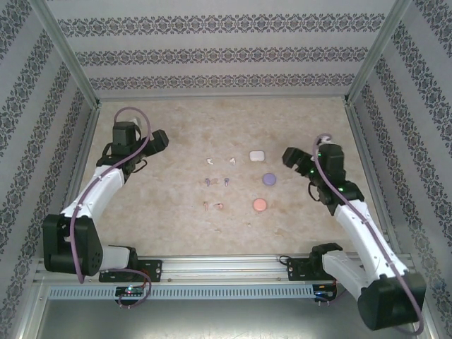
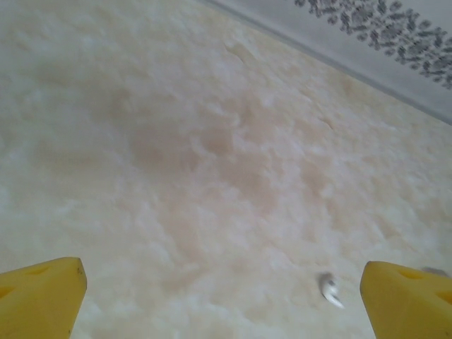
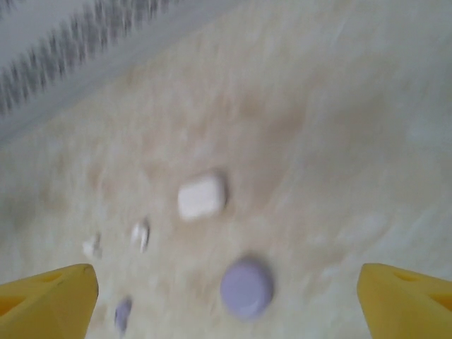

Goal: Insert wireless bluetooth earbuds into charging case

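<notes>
Jaws of left gripper and right gripper stand apart, empty. 6 earbuds lie loose on the table, left of white case, purple case and pink case. Left wrist view catches 1 white earbud.

Six earbuds and three cases in all.

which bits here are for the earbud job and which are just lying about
For the job: white earbuds, purple earbuds, pink earbuds, white case, purple case, pink case.
Just there: patterned walls, metal rail.
</notes>
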